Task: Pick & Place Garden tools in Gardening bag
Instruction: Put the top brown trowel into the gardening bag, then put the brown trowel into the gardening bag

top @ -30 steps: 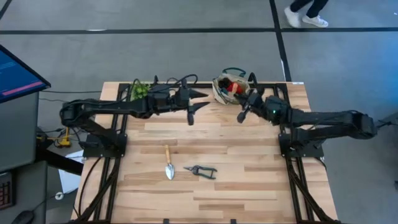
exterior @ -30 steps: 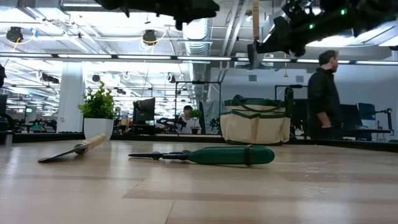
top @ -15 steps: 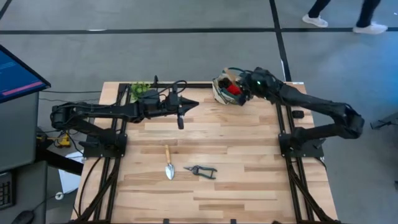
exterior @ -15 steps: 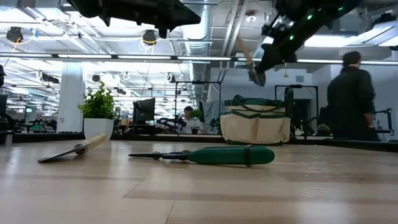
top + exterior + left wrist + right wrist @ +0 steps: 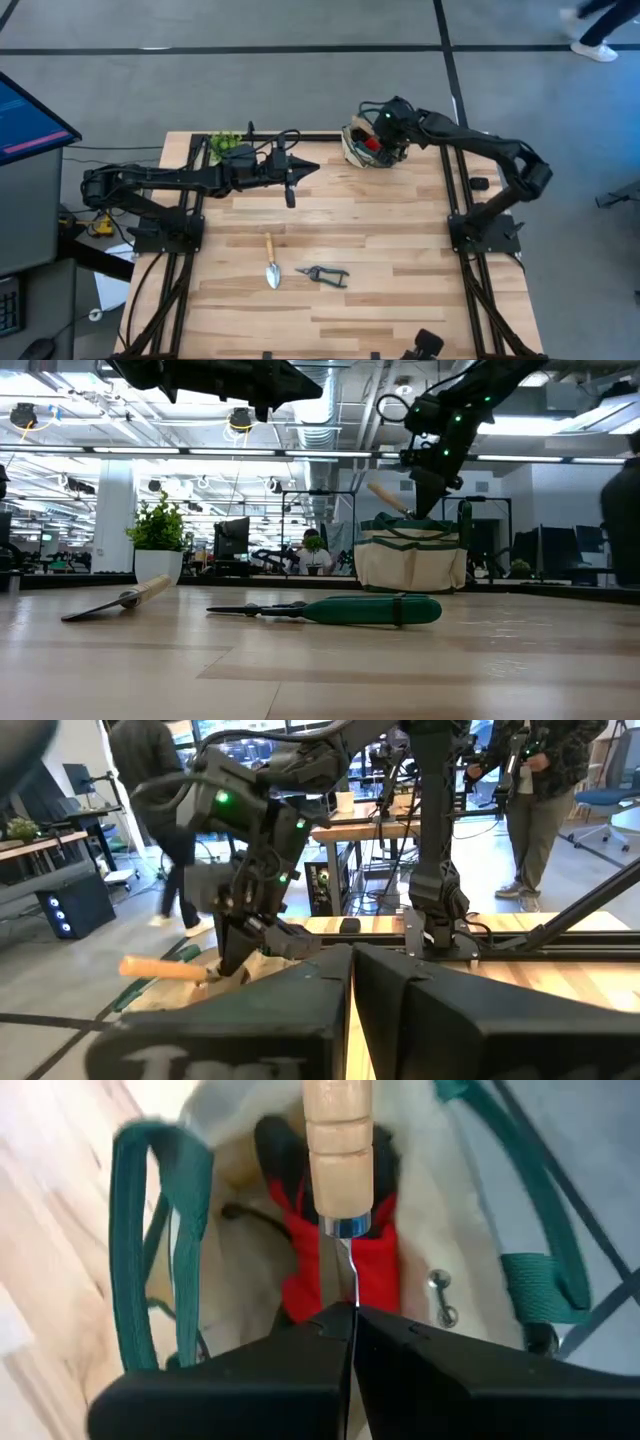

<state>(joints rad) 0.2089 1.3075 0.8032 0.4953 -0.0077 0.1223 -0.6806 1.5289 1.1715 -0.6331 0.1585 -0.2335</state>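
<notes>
The right gripper (image 5: pixel 350 1312) is clamped on the thin metal shank of a wooden-handled tool (image 5: pixel 339 1150), holding it directly over the open mouth of the gardening bag (image 5: pixel 358 142) at the far edge of the surface (image 5: pixel 400 260); a red-and-black bundle (image 5: pixel 345 1270) lies inside. Half a second ago this arm was still reaching toward the bag. The left gripper (image 5: pixel 290 180) hovers unmoved, fingers together and empty. A trowel (image 5: pixel 270 262) and pruners (image 5: pixel 323 273) remain on the surface.
</notes>
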